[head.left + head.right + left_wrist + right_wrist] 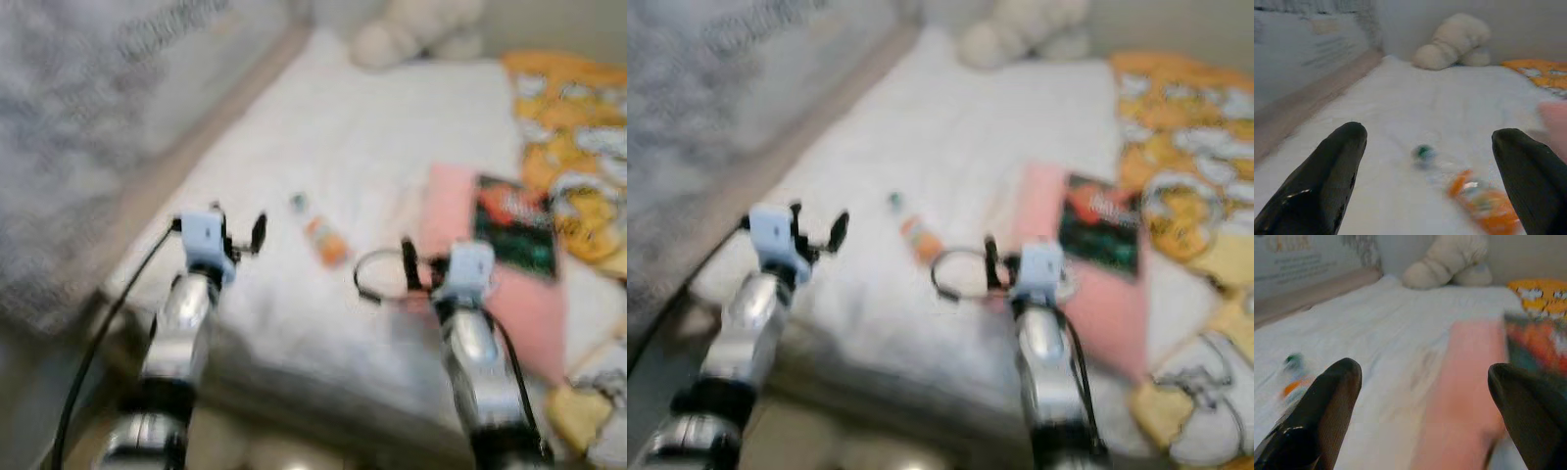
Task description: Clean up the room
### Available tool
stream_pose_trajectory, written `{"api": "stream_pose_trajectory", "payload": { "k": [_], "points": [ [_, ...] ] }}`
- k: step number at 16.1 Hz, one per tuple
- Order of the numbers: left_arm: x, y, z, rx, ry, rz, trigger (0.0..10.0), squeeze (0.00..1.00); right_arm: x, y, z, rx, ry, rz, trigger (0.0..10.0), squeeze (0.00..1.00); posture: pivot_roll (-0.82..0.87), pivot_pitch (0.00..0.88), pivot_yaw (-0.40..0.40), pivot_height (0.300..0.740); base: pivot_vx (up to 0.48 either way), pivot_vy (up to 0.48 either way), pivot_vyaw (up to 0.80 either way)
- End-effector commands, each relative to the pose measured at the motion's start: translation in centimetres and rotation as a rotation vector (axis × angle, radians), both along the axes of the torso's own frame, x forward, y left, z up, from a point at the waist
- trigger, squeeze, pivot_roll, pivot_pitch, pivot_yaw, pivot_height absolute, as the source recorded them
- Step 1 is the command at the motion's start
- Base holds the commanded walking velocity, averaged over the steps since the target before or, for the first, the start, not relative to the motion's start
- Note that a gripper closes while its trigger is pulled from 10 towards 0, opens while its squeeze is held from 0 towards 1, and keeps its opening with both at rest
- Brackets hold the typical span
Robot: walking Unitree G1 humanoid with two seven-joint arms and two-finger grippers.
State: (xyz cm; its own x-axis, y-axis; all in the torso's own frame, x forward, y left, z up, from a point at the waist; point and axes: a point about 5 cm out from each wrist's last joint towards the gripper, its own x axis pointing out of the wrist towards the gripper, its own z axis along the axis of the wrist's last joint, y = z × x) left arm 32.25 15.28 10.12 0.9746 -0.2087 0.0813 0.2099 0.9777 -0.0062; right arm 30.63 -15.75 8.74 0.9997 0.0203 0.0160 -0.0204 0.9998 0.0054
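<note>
Both pincers spread over white bed (392,137): left pincer (238,235) near bottle (321,233), right pincer (392,266) beside pink cloth (509,284).

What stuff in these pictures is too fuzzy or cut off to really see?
- Bottle on the white bed: its label is blurred in the head and wrist views.
- Dark book cover: the print is smeared by blur.
- Plush toy: cut off by the top edge in the head views, its face turned away in the wrist views.
- Orange patterned blanket: runs off the right edge.
</note>
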Motion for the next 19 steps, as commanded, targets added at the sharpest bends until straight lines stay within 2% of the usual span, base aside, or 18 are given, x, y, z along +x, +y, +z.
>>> {"api": "stream_pose_trajectory", "payload": {
  "k": [1, 2, 3, 4, 5, 6, 7, 9, 11, 12, 14, 16, 17, 18, 19],
  "points": [
    [-0.2, -0.4, 0.2, 0.017, -0.013, -0.014, 10.0, 0.00, 1.1, 0.4, 1.6, 0.015, -0.037, 0.025, 10.0, 0.00, 0.12, 0.000, -0.013, 0.735, 0.454, 0.000, 0.00],
    [-0.6, 0.2, 0.3, 0.060, -0.007, 0.036, 10.0, 0.00, 3.7, 1.5, 2.9, 0.085, 0.025, 0.080, 10.0, 0.00, 0.15, 0.000, -0.031, 0.735, 0.480, 0.000, 0.00],
    [-0.9, 0.5, 0.4, 0.109, -0.008, 0.051, 10.0, 0.00, 4.9, 2.4, 3.3, 0.122, 0.082, 0.139, 10.0, 0.00, 0.16, 0.000, -0.037, 0.735, 0.000, 0.000, 0.00],
    [-1.3, 0.4, 0.9, 0.175, -0.041, 0.003, 10.0, 0.00, 5.6, 3.4, 3.3, 0.041, 0.113, 0.205, 10.0, 0.00, 0.19, 0.000, -0.053, 0.735, 0.000, 0.000, 0.00],
    [-2.1, 0.1, 1.6, 0.182, -0.048, -0.101, 10.0, 0.00, 6.2, 4.0, 3.0, 0.023, 0.163, 0.243, 10.0, 0.00, 0.26, 0.000, -0.089, 0.735, 0.000, 0.000, 0.00],
    [-3.7, -0.6, 2.7, 0.179, -0.038, -0.314, 10.0, 0.00, 6.5, 4.4, 2.1, 0.012, 0.247, 0.256, 10.0, 0.00, 0.31, 0.000, -0.116, 0.735, 0.000, 0.000, 0.00],
    [-5.3, -1.2, 3.6, 0.206, -0.029, -0.475, 10.0, 0.00, 6.5, 4.5, 1.2, -0.025, 0.326, 0.253, 10.0, 0.00, 0.35, 0.000, -0.129, 0.735, 0.000, 0.000, 0.00],
    [-7.2, -1.3, 5.6, 0.255, -0.005, -0.604, 10.0, 0.00, 6.6, 4.1, 0.3, -0.092, 0.475, 0.187, 10.0, 0.00, 0.41, 0.017, -0.152, 0.735, 0.000, 0.000, 0.00],
    [-7.5, -1.1, 6.5, 0.273, -0.010, -0.600, 10.0, 0.00, 7.1, 4.4, 1.0, -0.092, 0.504, 0.202, 10.0, 0.00, 0.42, 0.024, -0.159, 0.735, 0.000, 0.000, 0.00],
    [-7.9, -1.2, 7.1, 0.302, -0.008, -0.589, 10.0, 0.00, 7.6, 5.3, 1.9, -0.062, 0.526, 0.238, 10.0, 0.00, 0.44, 0.029, -0.171, 0.735, 0.000, 0.000, 0.00],
    [-8.3, -1.4, 7.2, 0.317, 0.013, -0.595, 10.0, 0.00, 7.6, 5.8, 2.1, -0.079, 0.531, 0.269, 10.0, 0.00, 0.44, 0.030, -0.177, 0.735, 0.000, 0.000, 0.00],
    [-9.5, -1.9, 7.9, 0.308, 0.047, -0.628, 10.0, 0.00, 7.8, 5.8, 2.3, -0.040, 0.536, 0.255, 10.0, 0.00, 0.46, 0.060, -0.172, 0.735, 0.000, 0.000, 0.00],
    [-11.2, -3.4, 8.3, 0.284, 0.076, -0.737, 10.0, 0.00, 7.6, 5.7, 2.0, -0.039, 0.550, 0.230, 10.0, 0.00, 0.48, 0.118, -0.167, 0.735, 0.000, 0.000, 0.00],
    [-12.6, -4.4, 8.4, 0.276, 0.097, -0.818, 10.0, 0.00, 7.5, 5.7, 1.7, -0.039, 0.560, 0.218, 10.0, 0.00, 0.48, 0.128, -0.167, 0.735, 0.000, 0.000, 0.00],
    [-13.5, -4.9, 8.7, 0.245, 0.103, -0.841, 10.0, 0.00, 7.4, 5.4, 1.4, -0.054, 0.565, 0.191, 10.0, 0.00, 0.49, 0.191, -0.153, 0.735, 0.000, 0.000, 0.00]
  ]
}}
